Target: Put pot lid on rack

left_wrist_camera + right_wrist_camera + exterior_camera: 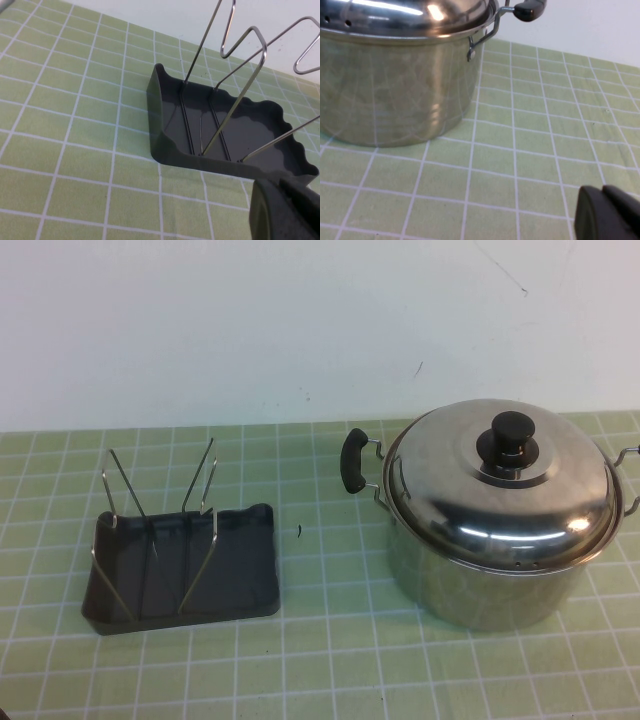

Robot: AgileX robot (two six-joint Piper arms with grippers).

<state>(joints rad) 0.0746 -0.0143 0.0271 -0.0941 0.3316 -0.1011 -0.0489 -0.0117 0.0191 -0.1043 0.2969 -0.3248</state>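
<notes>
Inventory as I read it from the console.

Writing: I find no brand, label or lettering on any item.

Pot lid (500,485): domed steel, black knob (512,430) pointing up. It sits on the steel pot (480,575), level, toward the table's right edge. Being round, it has no long axis.

Rack (240,580): dark grey tray lying flat near the table's left side, long axis running left to right. Its wire prongs (205,480) stand upright in V shapes, leaning toward the wall. It lies well apart from the pot.

Other: one black pot handle (354,462) faces the rack. A small dark speck (299,531) lies on the green grid mat (330,670) between them.

Left gripper (287,210): pressed together, just beside the rack's near edge, holding nothing.

Right gripper (607,215): pressed together, low over the mat near the pot, holding nothing.
</notes>
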